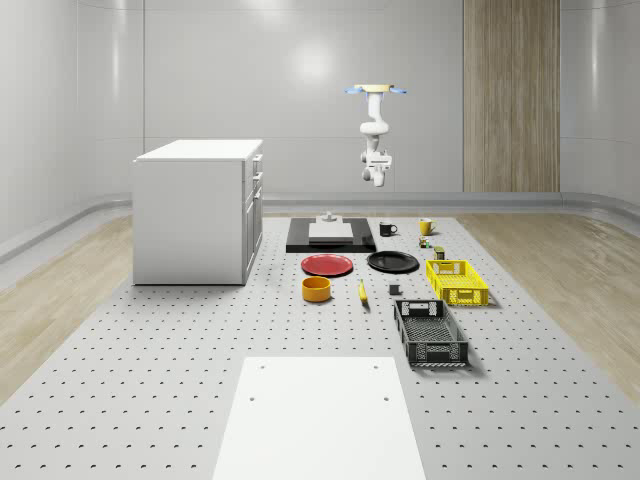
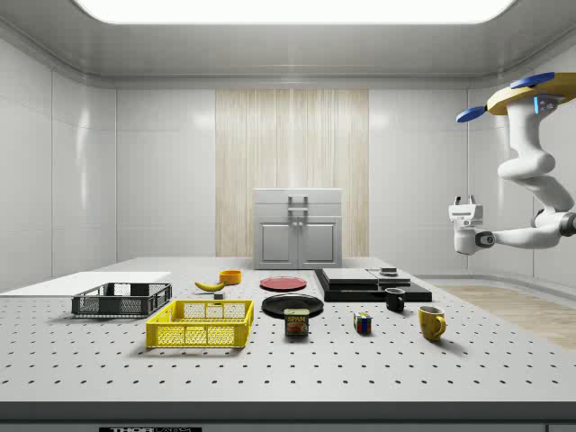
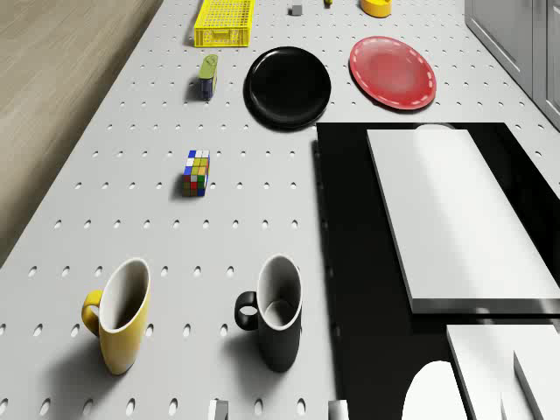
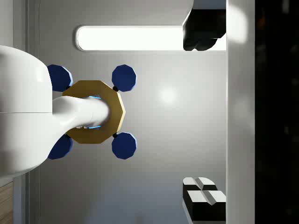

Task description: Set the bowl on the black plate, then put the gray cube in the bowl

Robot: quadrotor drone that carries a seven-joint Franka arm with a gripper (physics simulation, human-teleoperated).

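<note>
Nearest in the whole-scene view, a flat white panel (image 1: 320, 415) lies on the perforated gray surface (image 1: 150, 380). Beyond it, toward that view's right, stands a black mesh crate (image 1: 430, 333), and past that a yellow mesh crate (image 1: 457, 281).

Level with the yellow crate sits the round orange-yellow bowl (image 1: 317, 289), upright on the surface. A yellow banana (image 1: 362, 292) is just beside it, and then comes the small gray cube (image 1: 394, 289), between the banana and the yellow crate. Both bowl and cube rest on the bare surface, apart from each other.

Just behind the bowl lies a flat red plate (image 1: 327, 264). The round black plate (image 1: 392, 262) is next to it, behind the cube, with nothing on it.

Farther back is a black slab (image 1: 298, 243) carrying a white block (image 1: 335, 231), with a black mug (image 1: 387, 229) and a yellow mug (image 1: 425, 226) beside it. A tall white cabinet (image 1: 198, 210) stands at the whole-scene view's left.

Farthest off, the yellow-bodied drone (image 1: 376, 91) hovers high over the surface's far end, above the mugs. Its white arm (image 1: 373, 130) hangs below it. The claw (image 2: 464, 202) is well above everything, released, its fingers (image 4: 203, 198) wide apart and holding nothing.
</note>
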